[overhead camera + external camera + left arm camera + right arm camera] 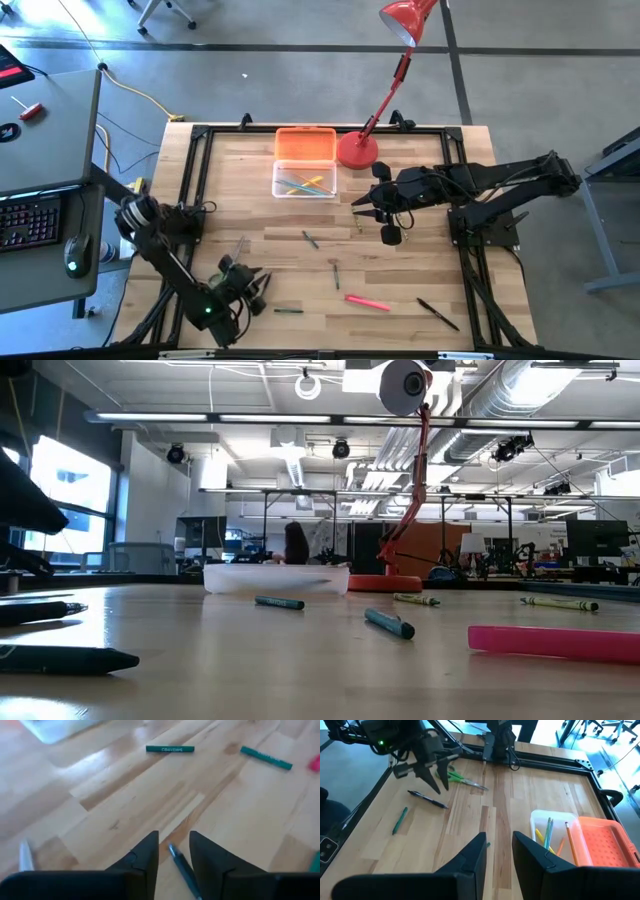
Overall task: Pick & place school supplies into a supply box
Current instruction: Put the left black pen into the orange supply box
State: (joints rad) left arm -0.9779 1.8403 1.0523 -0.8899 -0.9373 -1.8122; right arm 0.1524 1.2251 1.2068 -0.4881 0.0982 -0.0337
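My left gripper (255, 285) is open near the table's front left. Its fingers stand on either side of a black pen (182, 867) that lies flat on the wood, and I see no touch. Green-handled scissors (462, 779) lie just beyond that pen. The supply box (305, 183) has a clear base holding several pencils and an orange lid (305, 143) folded back at the far side. My right gripper (358, 207) hangs open above the table's middle, right of the box, with nothing between its fingers. Green crayons (311, 239) and a pink marker (368, 301) lie loose.
A red lamp base (357, 150) stands right beside the box, its stem leaning up to the right. A second black pen (437, 313) lies at the front right, another green crayon (288, 311) near my left gripper. A black frame (200, 170) borders the table.
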